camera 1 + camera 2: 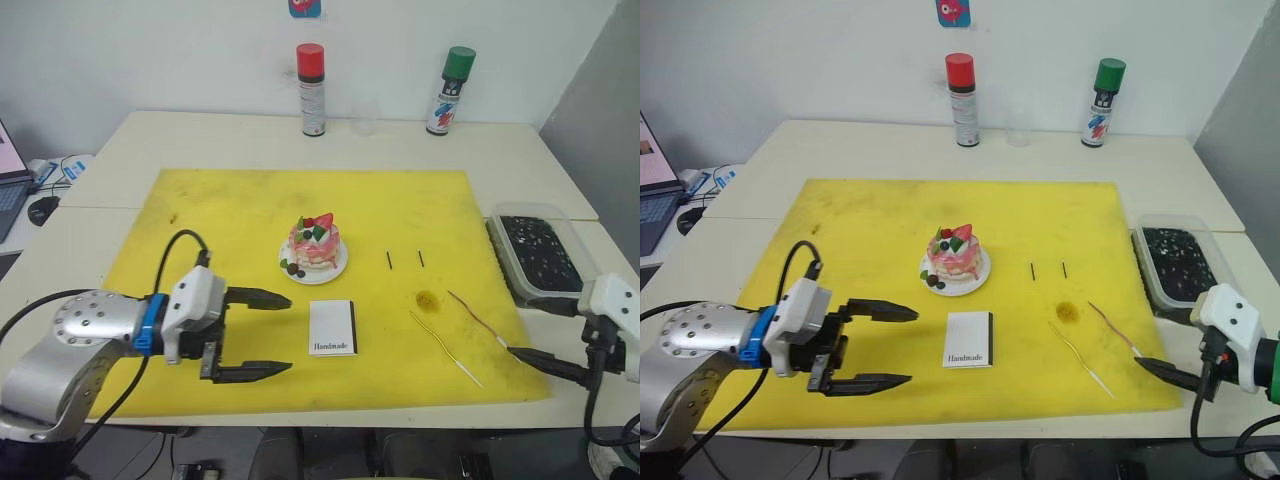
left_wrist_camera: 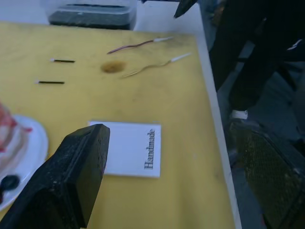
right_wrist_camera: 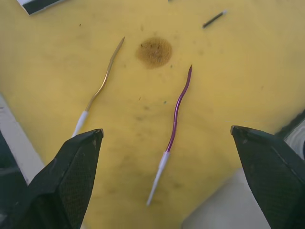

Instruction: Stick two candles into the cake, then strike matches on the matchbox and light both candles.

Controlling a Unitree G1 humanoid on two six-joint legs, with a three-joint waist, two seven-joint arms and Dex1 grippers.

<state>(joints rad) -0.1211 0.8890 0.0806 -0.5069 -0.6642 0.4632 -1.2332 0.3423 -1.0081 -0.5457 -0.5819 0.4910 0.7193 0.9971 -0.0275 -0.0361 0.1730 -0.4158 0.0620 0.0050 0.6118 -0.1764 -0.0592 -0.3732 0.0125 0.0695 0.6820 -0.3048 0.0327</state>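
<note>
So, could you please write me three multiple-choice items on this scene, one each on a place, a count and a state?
1. Where is the matchbox?
A. on the cake's plate
B. on the mat, nearer the robot than the cake
C. in the black tray

2. How many candles lie on the mat?
A. one
B. two
C. four

3. How is the left gripper?
A. open and empty
B. shut on a match
C. shut on a candle

Key: 1 B, it lies just before the plate; 2 B, a gold and a purple one; 3 A, fingers spread, nothing between.
</note>
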